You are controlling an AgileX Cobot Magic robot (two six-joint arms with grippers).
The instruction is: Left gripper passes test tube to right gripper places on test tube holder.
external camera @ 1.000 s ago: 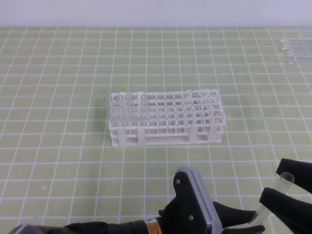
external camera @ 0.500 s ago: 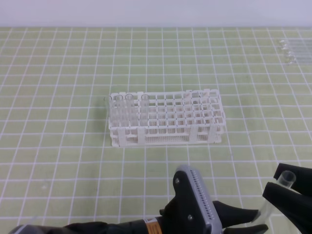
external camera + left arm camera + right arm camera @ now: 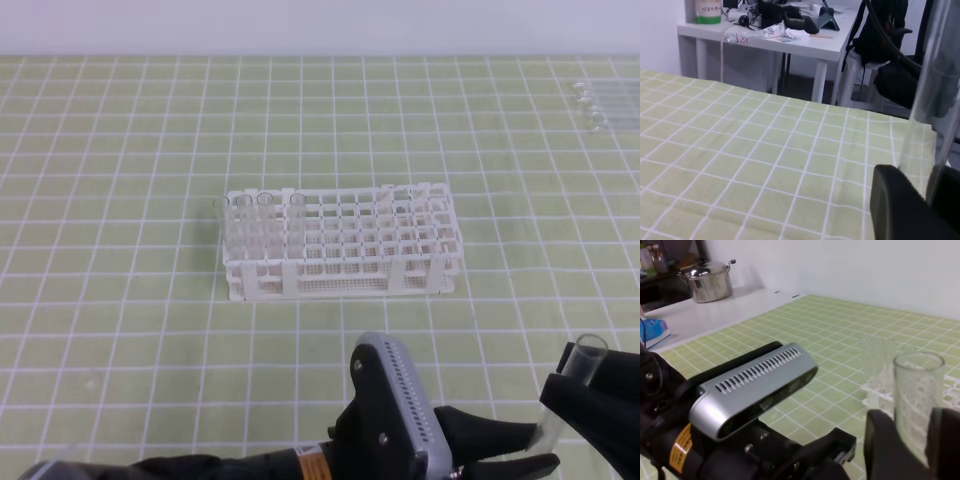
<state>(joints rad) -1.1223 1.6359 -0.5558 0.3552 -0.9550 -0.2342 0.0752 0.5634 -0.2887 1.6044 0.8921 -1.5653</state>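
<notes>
Standing clear: test tube holder [image 3: 343, 243], spare tubes [image 3: 600, 103]

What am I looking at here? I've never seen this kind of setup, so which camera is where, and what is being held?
Two robot arms work over a green checked table. The high view looks down from above; the other two cameras ride on the wrists. The left gripper, at the bottom of the high view, is shut on a clear test tube. The right gripper has its fingers on either side of the same tube near its open rim, as its wrist view shows closely. In the middle stands a white test tube holder with a few tubes already in it. Spare tubes lie far right.
</notes>
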